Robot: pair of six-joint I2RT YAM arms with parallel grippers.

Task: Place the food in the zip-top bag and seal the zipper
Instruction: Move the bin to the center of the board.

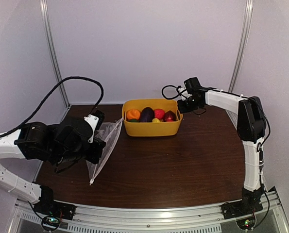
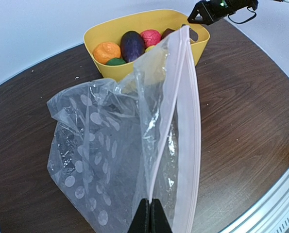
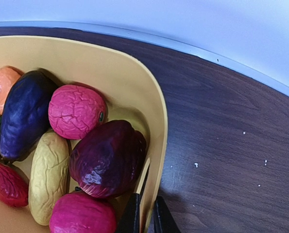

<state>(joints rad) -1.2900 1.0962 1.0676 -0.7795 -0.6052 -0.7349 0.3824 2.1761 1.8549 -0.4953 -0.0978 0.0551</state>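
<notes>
Several toy fruits lay in the yellow tub, none yet in the bag. The left claw was clamped on the bag's zipper edge, holding it up beside the tub. The right claw pinched the tub's right wall. Doing this well probably meant spreading the bag's mouth wide and tipping the tub slowly.

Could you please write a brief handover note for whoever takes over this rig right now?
The left gripper is shut on the zipper edge of the bag, which is lifted, its mouth open, empty.
The right gripper appears clamped on the rim of the tub.
The food is all in the tub.
Done: bag held open.
Left: move food into bag, seal zipper.
</notes>
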